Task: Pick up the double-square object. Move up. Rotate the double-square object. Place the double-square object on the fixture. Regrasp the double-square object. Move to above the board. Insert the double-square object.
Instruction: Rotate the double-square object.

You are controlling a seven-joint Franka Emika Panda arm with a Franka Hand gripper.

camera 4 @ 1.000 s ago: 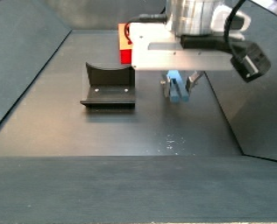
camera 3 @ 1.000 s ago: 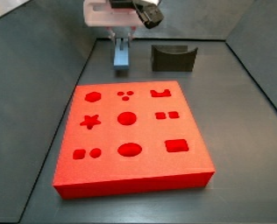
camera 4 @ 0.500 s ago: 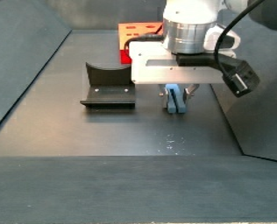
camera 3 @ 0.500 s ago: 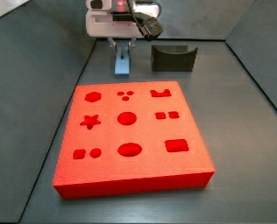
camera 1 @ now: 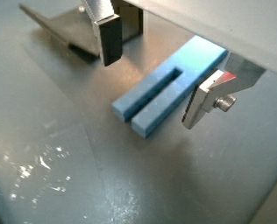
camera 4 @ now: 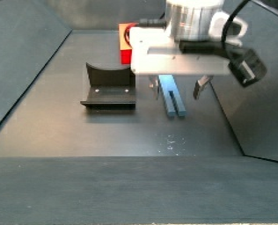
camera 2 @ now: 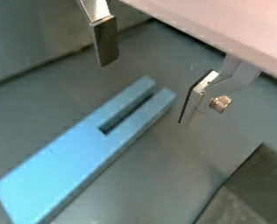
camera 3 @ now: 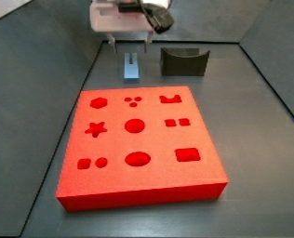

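The double-square object (camera 3: 133, 65) is a slim blue bar with a slot along its middle, lying flat on the grey floor (camera 4: 171, 97). My gripper (camera 3: 133, 43) hangs just above it, open, with one finger on each side and clear of it in both wrist views (camera 1: 156, 70) (camera 2: 149, 70). The bar (camera 1: 166, 90) (camera 2: 88, 147) touches neither the dark pad (camera 1: 110, 39) nor the silver finger (camera 2: 194, 98). The fixture (camera 3: 183, 61) (camera 4: 108, 86), a dark notched block, stands beside the bar. The red board (camera 3: 140, 139) lies in front of it.
Grey walls ring the floor on all sides (camera 3: 38, 56) (camera 4: 24, 70). In a side view only a corner of the board (camera 4: 132, 37) shows behind the gripper body. The fixture's edge (camera 2: 252, 192) lies close to the bar.
The fingers have spread wide apart and now stand off the bar. The gripper dipped down, then rose a little. The bar now lies flat on the floor.
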